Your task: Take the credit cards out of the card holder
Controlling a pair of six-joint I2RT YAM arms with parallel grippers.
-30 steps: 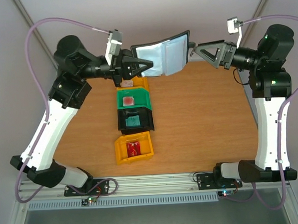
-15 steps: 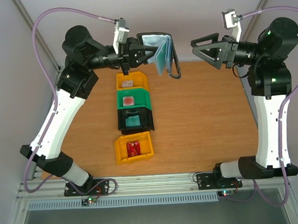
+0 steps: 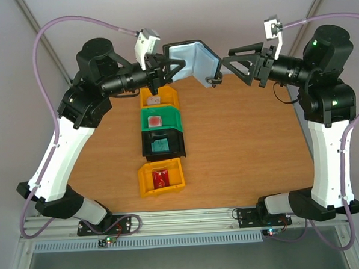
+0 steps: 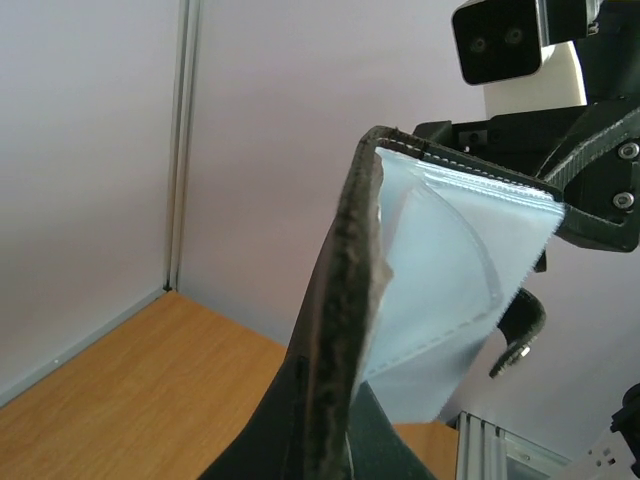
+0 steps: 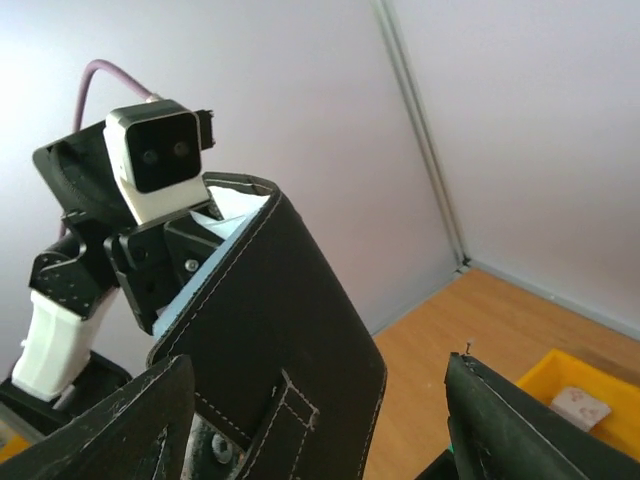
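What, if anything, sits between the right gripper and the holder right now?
Nothing visible. The left gripper holds the holder up in the air. The open right gripper has a finger on either side of the holder's free cover in the right wrist view, with only air in the gaps.

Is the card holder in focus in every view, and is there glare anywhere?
Top external: even light, card holder sharp, its pale pockets a little washed out. Left wrist: its near black edge looks soft, close to the lens. Right wrist: cover and stitching sharp, no glare.
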